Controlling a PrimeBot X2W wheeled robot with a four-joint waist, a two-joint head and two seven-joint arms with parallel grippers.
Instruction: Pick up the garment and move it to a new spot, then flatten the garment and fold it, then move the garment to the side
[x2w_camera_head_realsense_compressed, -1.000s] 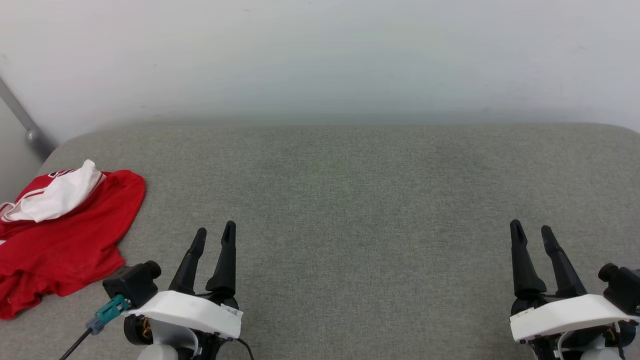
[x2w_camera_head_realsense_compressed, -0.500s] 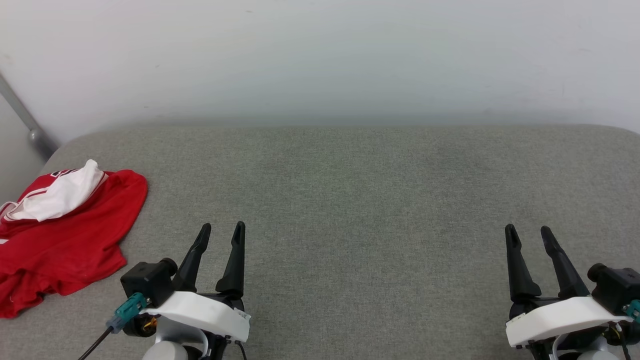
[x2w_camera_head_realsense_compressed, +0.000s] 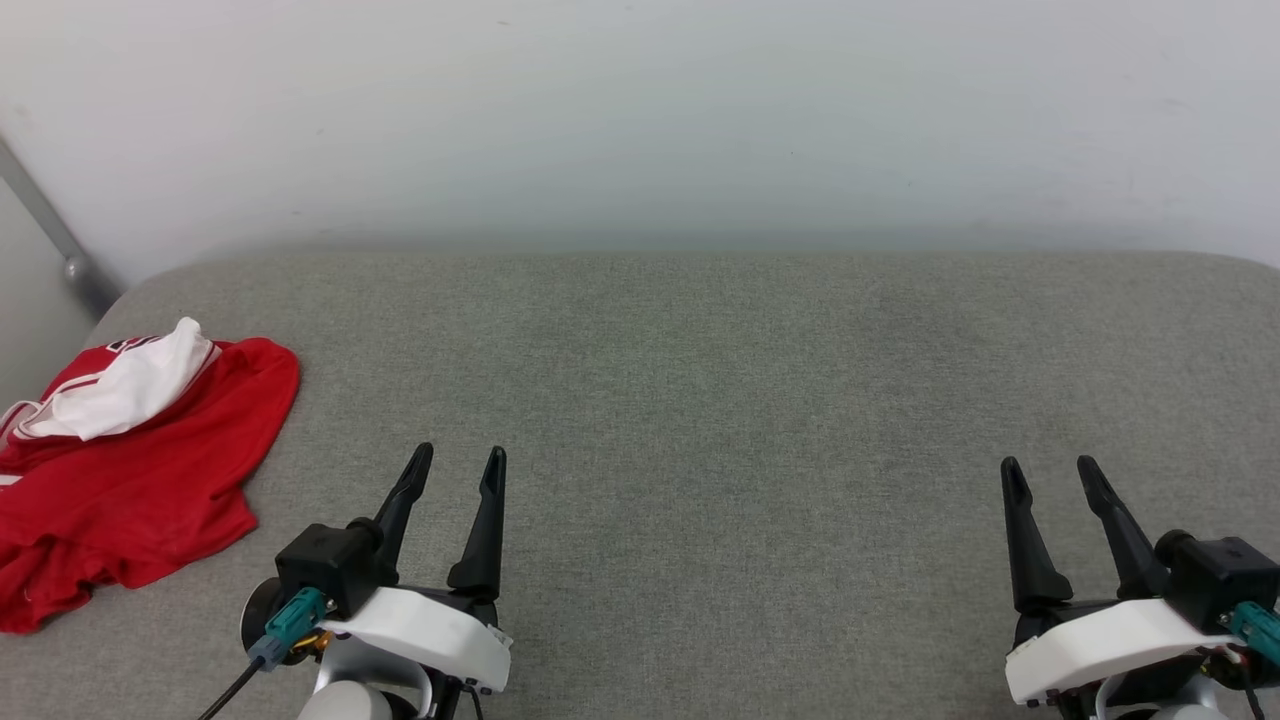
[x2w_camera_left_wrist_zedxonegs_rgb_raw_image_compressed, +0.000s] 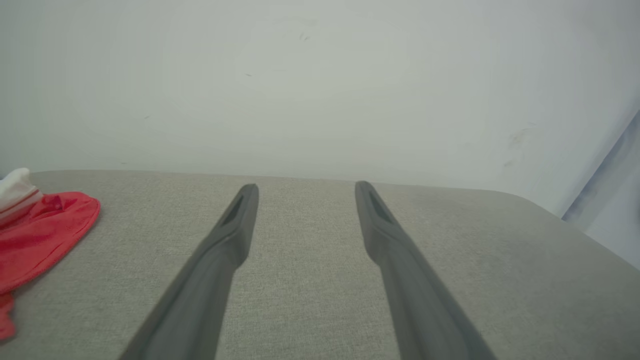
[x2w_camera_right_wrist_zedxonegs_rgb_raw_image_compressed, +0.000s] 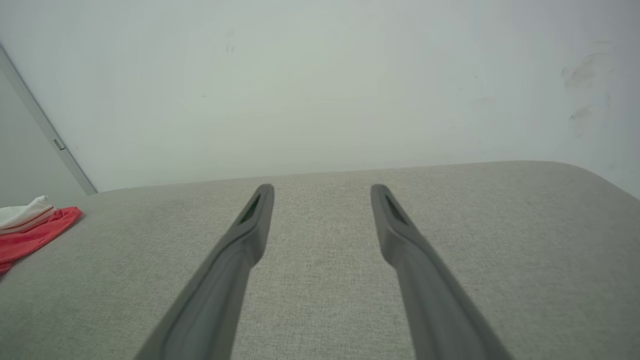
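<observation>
The garment (x2w_camera_head_realsense_compressed: 130, 470), a crumpled red heap with a white sleeve at its far end and no clear long axis, lies on the grey padded surface (x2w_camera_head_realsense_compressed: 720, 380) well left of the left gripper (x2w_camera_head_realsense_compressed: 458, 462), which, like the right gripper (x2w_camera_head_realsense_compressed: 1050, 472), hovers well above the surface, fingers spread and empty, pointing forward.

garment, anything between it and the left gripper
Nothing visible. The garment lies crumpled at the left edge of the grey surface, and just bare surface lies between it and the open left gripper.
</observation>
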